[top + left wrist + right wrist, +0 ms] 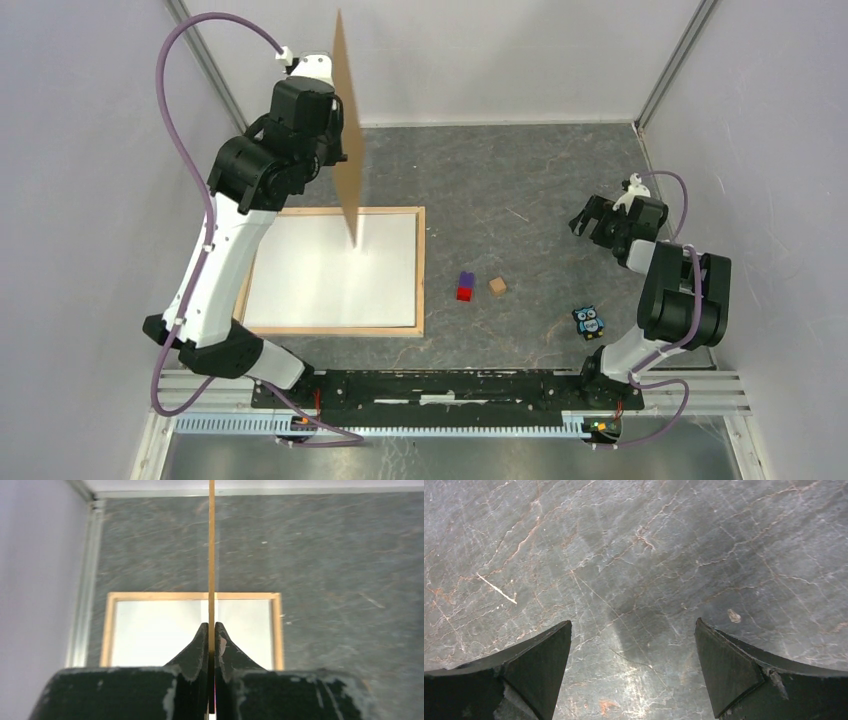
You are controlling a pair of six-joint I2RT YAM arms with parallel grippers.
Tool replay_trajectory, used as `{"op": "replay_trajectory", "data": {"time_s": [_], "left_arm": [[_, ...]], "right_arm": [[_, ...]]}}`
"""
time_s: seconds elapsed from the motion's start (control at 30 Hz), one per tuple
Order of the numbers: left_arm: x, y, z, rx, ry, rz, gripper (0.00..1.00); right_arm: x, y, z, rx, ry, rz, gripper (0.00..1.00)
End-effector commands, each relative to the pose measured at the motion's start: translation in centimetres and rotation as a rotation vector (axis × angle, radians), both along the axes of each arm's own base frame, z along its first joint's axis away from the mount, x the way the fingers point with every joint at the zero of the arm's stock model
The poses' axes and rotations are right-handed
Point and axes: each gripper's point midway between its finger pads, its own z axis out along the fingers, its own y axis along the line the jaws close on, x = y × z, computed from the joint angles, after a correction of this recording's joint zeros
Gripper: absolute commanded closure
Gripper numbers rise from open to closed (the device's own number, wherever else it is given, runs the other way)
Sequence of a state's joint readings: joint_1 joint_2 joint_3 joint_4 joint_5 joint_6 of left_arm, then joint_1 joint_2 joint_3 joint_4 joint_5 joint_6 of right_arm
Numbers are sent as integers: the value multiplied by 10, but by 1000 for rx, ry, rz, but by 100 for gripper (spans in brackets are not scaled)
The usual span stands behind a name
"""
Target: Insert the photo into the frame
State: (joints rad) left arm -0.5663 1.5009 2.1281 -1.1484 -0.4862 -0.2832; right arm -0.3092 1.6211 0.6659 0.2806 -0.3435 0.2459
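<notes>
Bright, even light; glare whitens the frame [421,270].

**Upright board splits the air over the frame; open room at centre and right**

A thin brown backing board [347,140], pinched edge-on in the left tool [211,626], hangs upright above the light wooden picture frame [420,270] lying flat on the grey marbled surface [520,170]. Between the frame and the right arm [670,290] sit a red-and-purple block [465,287], a small wooden cube [497,286] near it and a blue owl figure [588,321]. The far middle offers open passage, as does the patch beneath the wide-spread right tool [634,630].
</notes>
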Motion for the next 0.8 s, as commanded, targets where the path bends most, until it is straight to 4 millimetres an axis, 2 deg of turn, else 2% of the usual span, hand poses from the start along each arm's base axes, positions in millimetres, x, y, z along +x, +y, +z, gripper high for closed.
{"op": "replay_trajectory", "data": {"time_s": [0.0, 0.1, 0.2, 0.4, 0.5, 0.57, 0.67, 0.77], "left_arm": [[-15, 58, 32, 185, -123, 162, 98], [-22, 72, 32, 251, -121, 196, 98], [-22, 75, 27, 310, -104, 202, 98], [-15, 55, 29, 464, -114, 194, 98], [-8, 24, 30, 559, -137, 149, 98], [-3, 0, 18, 569, -129, 98, 98], [4, -35, -12, 584, -97, 13, 98], [7, -64, -48, 617, -66, -55, 98]], "right_arm": [[-9, 17, -19, 30, 92, 40, 2], [-7, 22, -20, 18, 101, 57, 2], [-6, 30, -17, 7, 100, 78, 2], [1, 59, -7, -11, 90, 161, 2], [4, 80, 2, 23, 70, 214, 2], [4, 100, 13, 111, 32, 271, 2], [6, 122, 41, 244, -19, 299, 2], [10, 136, 83, 357, -89, 286, 2]]}}
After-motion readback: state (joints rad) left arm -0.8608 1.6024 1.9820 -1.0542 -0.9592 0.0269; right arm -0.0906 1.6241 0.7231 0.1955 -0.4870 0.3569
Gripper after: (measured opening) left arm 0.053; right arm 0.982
